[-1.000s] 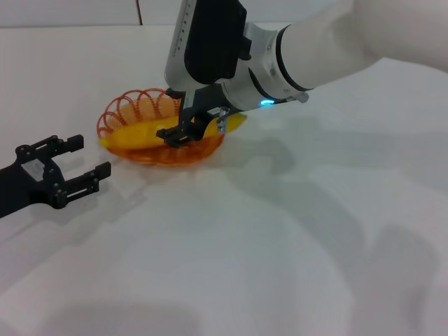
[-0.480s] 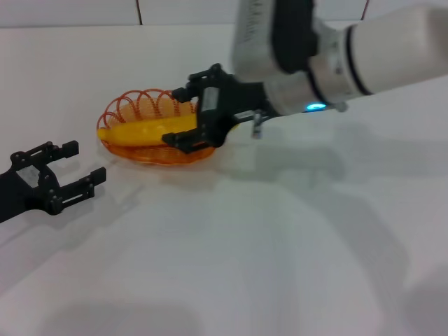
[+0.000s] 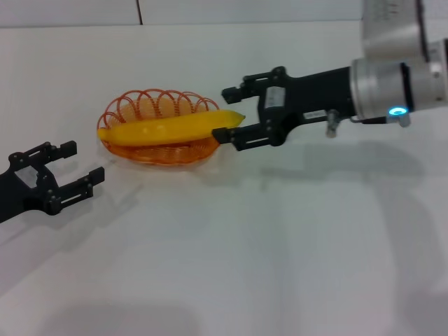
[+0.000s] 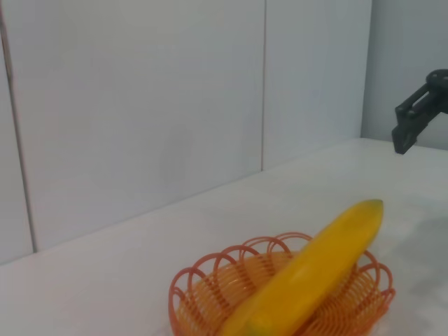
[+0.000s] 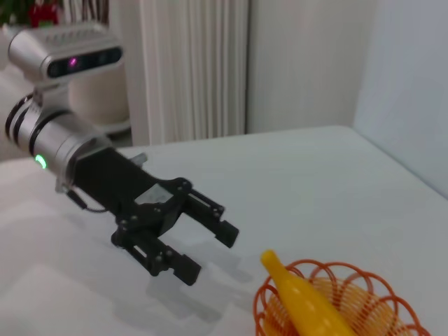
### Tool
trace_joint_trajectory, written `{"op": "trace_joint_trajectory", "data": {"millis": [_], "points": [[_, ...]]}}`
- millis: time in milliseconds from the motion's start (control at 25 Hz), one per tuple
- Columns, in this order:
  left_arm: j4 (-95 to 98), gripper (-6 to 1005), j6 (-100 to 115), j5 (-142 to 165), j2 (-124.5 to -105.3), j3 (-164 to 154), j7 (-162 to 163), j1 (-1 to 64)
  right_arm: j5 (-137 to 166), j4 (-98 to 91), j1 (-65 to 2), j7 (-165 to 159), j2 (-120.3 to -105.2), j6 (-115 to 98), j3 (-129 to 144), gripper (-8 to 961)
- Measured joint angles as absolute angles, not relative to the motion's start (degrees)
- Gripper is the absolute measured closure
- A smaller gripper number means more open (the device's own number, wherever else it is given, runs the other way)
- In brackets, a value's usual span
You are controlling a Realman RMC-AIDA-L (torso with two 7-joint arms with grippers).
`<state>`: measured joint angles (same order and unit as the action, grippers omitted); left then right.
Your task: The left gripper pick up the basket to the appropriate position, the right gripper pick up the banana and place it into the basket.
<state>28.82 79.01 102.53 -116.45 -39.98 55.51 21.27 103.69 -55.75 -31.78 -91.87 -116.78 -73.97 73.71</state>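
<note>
On the white worktop [image 3: 280,245] sits the orange wire basket [image 3: 136,108], with the yellow banana [image 3: 168,128] lying across it, one tip poking past the rim. Just beside that tip, the right gripper [image 3: 229,115] hovers, jaws released. Nearer, the left gripper [image 3: 82,166] rests empty, jaws spread. Placement looks complete; only withdrawing seems left.
</note>
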Motion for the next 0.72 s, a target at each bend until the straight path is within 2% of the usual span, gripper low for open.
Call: {"op": "trace_joint_trajectory", "data": {"millis": [360, 720], "points": [[28.8, 258, 79.0, 102.2, -116.53, -39.9, 54.9, 21.2, 104.0, -44.6, -31.3, -83.9, -116.28, -77.0, 64.6, 221], [28.8, 258, 79.0, 102.2, -116.54, -39.8, 54.9, 21.1, 105.5, -39.2, -29.4, -80.7, -114.85, -77.0, 61.7, 220]]}}
